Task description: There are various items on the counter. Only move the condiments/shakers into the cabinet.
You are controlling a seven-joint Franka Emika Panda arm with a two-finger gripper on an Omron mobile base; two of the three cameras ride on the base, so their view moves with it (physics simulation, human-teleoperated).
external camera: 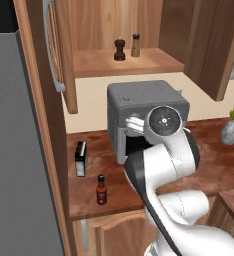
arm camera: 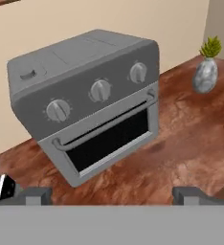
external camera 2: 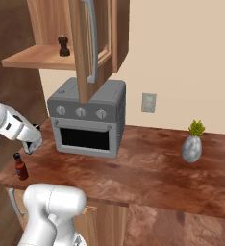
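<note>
Reddish-brown wood-grain counter: grey toaster oven, red sauce bottle, black-and-white box, potted plant. Open wall cabinet shelf: pepper mill, tan shaker. Gripper fingers spread, empty.

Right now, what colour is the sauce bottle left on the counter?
The sauce bottle is red with a black cap, clearest in the left base view.

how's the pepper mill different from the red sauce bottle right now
The pepper mill is dark brown with a knobbed top; the red sauce bottle is red with a black cap. The pepper mill stands on the cabinet shelf beside the tan shaker; the bottle still waits on the counter near its front edge. Both stand upright, untouched.
</note>
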